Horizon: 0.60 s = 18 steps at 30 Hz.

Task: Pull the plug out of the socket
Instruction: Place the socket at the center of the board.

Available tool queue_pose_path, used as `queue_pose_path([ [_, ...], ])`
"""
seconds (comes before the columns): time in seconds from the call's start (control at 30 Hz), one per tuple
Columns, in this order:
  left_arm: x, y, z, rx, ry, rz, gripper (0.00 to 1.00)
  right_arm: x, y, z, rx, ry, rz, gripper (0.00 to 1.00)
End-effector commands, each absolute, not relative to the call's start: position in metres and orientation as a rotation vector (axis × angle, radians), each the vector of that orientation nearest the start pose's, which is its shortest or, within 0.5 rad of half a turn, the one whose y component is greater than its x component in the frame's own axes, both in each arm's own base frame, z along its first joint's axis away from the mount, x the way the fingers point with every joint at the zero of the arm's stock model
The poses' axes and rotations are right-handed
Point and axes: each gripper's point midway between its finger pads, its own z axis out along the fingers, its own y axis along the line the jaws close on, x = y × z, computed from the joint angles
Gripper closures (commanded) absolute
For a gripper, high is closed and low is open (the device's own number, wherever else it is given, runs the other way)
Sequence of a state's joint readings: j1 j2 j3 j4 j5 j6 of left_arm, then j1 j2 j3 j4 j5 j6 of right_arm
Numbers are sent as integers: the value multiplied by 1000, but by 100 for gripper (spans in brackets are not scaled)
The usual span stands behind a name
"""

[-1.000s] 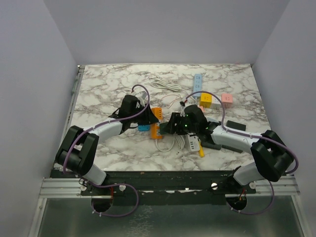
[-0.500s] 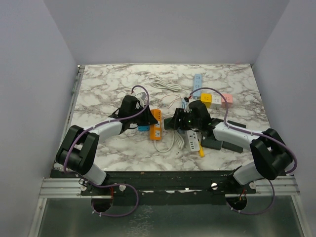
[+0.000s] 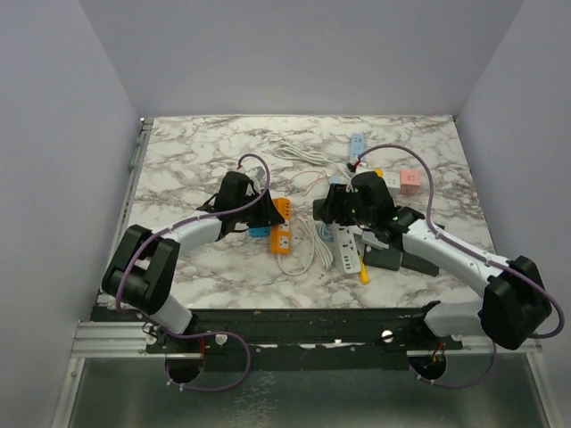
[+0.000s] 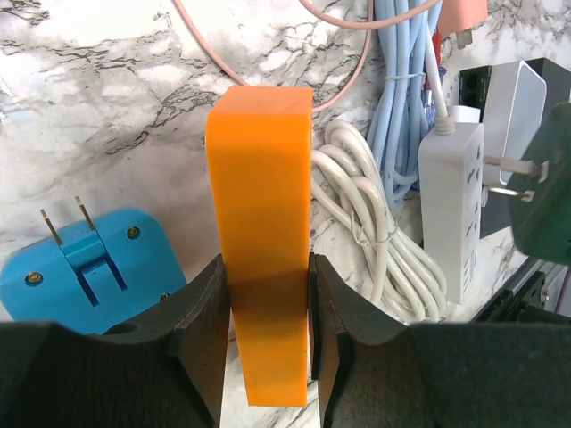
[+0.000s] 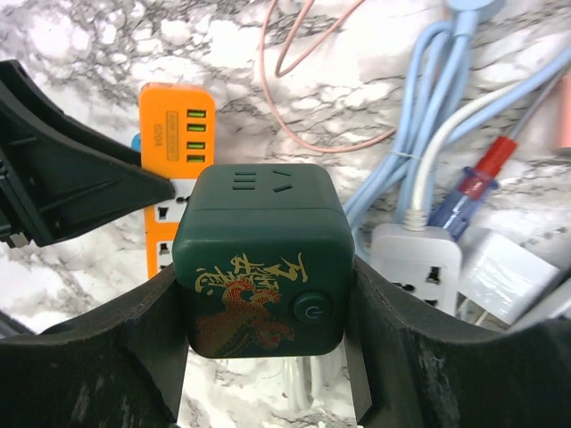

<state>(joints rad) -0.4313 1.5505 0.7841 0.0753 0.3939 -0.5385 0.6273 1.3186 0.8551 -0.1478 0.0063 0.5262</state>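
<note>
Moved since a second ago: right gripper [image 5: 260, 294], back and to the right, away from the orange power strip [image 4: 260, 178], green cube plug [image 5: 259, 223] carried along. Clamped on the cube's two sides. Prongs bare in the left wrist view and well apart from the strip, so by the look of it already unplugged. Left gripper [image 4: 266, 294]: closed on the strip's middle, holding it in place on the tabletop [image 3: 196, 152].

Risks:
- Release here: cube dropped onto the clutter underneath.
- Lowering toward the strip: prongs snagged in the coiled white cable [image 4: 375, 241].
- Lifting left without letting go: strip dragged.

Around: white power strip [image 5: 415, 259] just beside the coil, light blue cable [image 5: 446, 89], pink cable [image 5: 303, 89], blue adapter [image 4: 89, 259] just beside the left gripper. In the way of any set-down: coil and white strip.
</note>
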Motion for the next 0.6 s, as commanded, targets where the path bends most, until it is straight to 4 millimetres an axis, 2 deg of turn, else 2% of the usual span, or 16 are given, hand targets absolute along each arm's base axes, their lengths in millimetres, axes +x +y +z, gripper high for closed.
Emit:
queue_pose_path([
  [0.0, 314, -232, 61, 91, 2440, -858, 73, 302, 217, 147, -97, 2251, 474, 99],
  [0.07, 313, -232, 59, 92, 2448, -856, 70, 301, 216, 148, -88, 2249, 478, 99],
  [0.33, 316, -226, 56, 83, 2468, -805, 42, 302, 213, 142, -63, 2256, 457, 99],
  [0.43, 321, -219, 65, 74, 2441, -745, 32, 303, 206, 144, -55, 2247, 417, 99],
  [0.57, 328, -211, 89, 83, 2355, -694, 22, 304, 199, 151, -49, 2233, 375, 99],
])
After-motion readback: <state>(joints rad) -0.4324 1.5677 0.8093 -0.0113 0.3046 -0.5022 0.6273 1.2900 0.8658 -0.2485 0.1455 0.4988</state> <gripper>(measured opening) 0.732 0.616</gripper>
